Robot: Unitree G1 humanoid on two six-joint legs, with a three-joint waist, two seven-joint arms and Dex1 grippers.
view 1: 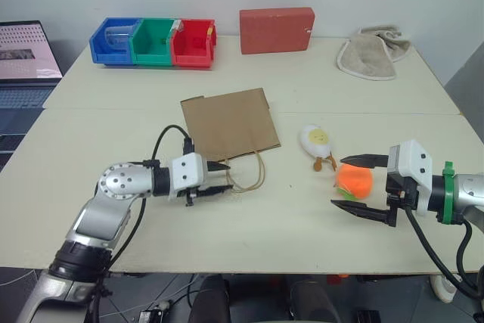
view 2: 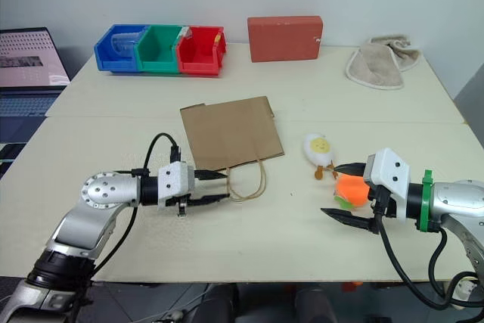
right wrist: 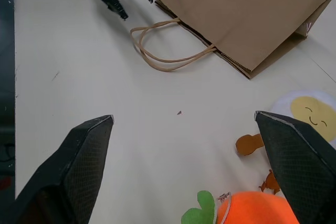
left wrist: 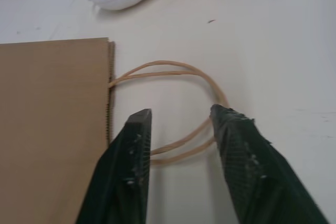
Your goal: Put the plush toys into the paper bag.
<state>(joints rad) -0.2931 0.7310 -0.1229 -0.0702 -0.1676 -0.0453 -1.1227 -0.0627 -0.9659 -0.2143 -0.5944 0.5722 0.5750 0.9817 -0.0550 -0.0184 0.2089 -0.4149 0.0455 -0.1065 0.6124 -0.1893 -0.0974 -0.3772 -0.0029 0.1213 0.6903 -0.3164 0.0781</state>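
- No readable text, label, brand or number is showing anywhere.
- The laptop screen (view 1: 26, 51) is displaying content too small to read.

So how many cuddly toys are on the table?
2. The white egg toy lies right of the flat paper bag. The orange fruit toy sits beside it, between the right gripper's open fingers.
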